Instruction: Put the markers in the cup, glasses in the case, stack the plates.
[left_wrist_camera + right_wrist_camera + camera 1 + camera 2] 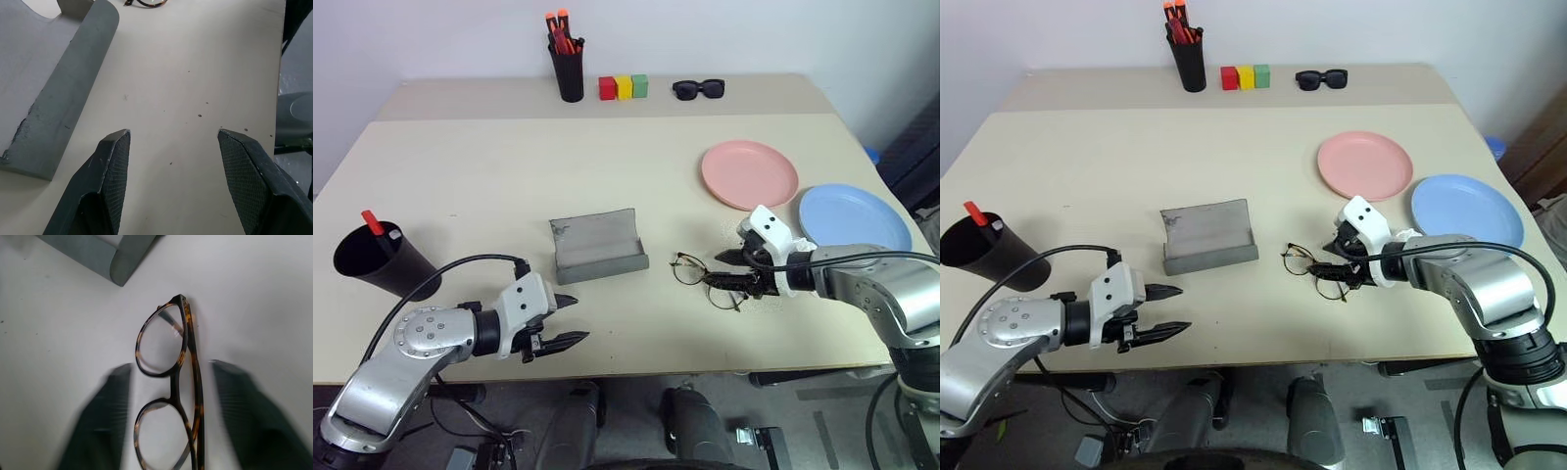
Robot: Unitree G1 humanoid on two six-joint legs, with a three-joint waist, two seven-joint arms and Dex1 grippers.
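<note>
The dark wire-frame glasses [703, 278] lie folded on the table, right of the open grey case [597, 249]. My right gripper [742, 270] is over their right end. In the right wrist view its fingers [105, 416] stand apart on either side of the glasses [168, 387], so it is open. My left gripper [570, 321] hovers open and empty near the front edge, in front of the case [63, 98]. The black cup [382, 264] at far left holds the red marker [373, 222] and a pale one [391, 235]. The pink plate [749, 173] and blue plate [854, 219] lie side by side at right.
At the back stand a black pen pot [569, 67] with orange-capped pens, three coloured blocks [624, 87] and black sunglasses [698, 89]. A seam crosses the table [489, 157] behind the work area.
</note>
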